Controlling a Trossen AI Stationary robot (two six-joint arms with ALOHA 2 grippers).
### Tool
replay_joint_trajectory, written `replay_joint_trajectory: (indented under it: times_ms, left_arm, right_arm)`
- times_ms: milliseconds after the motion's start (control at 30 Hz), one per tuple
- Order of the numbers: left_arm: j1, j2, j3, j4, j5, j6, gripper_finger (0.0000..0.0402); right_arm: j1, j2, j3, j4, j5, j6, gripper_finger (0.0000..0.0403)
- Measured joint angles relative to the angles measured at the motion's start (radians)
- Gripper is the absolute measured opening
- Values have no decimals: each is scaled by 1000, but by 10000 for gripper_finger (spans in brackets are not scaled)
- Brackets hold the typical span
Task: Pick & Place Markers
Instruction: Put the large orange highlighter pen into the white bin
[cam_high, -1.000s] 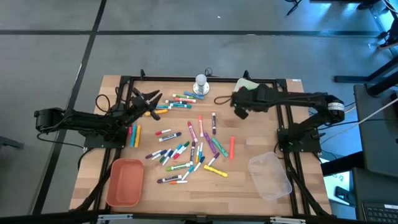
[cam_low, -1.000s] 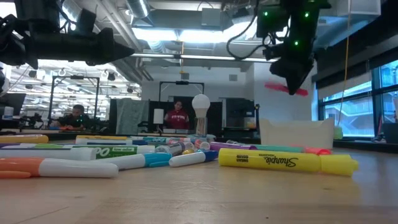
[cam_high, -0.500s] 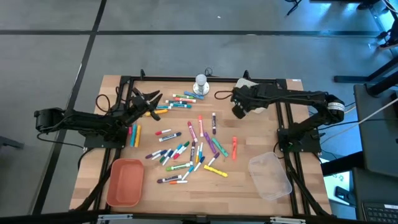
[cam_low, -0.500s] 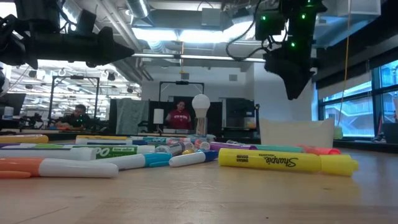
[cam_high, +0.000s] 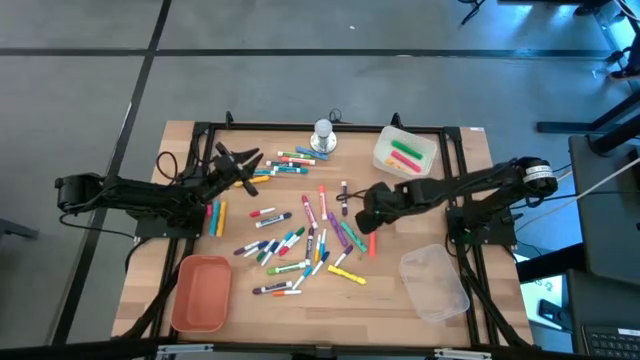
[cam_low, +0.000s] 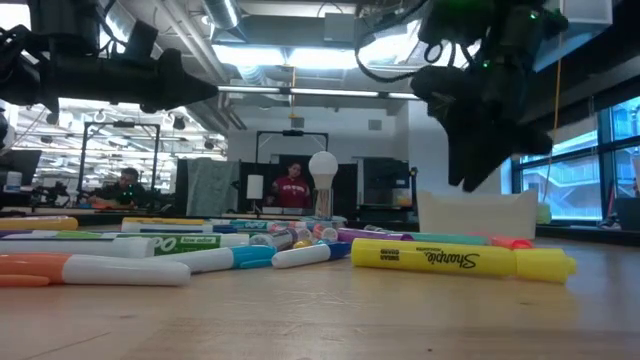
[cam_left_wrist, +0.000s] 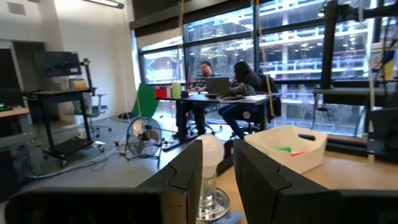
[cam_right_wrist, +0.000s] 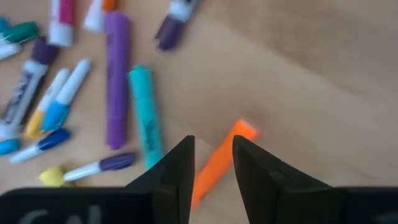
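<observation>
You are lining up a pick: right gripper (cam_right_wrist: 212, 163), jaws slightly apart and empty, is hovering over the orange marker (cam_right_wrist: 219, 160) on the table's (cam_high: 420, 225) right; lower and close next.

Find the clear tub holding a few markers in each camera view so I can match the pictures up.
High view: the clear tub sits at the table's far right corner.
Low view: right of centre, behind the marker pile.
Left wrist view: ahead, on the table's right side.
Right wrist view: not in it.
Shared landmark: the round white knob, left of the tub.
</observation>
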Motion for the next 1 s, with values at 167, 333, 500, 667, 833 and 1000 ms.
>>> replay_joint_trajectory:
  times_ms: [167,333,500,667,833,1000]
  left_arm:
    - [0,0,0,2,5,-22,86]
    - [0,0,0,10,5,-22,86]
    - [0,0,0,11,-4,-22,86]
    - [0,0,0,13,-4,-22,86]
    - [0,0,0,14,-5,-22,86]
    - [0,0,0,18,-7,-22,86]
  right_arm:
    - [19,0,-64,53,35,38,110]
    - [22,1,-115,79,42,74,110]
    - [23,40,-116,132,30,69,110]
    - [23,114,-110,129,30,76,110]
    - [24,166,-110,154,4,75,110]
    - [24,165,-107,154,16,20,110]
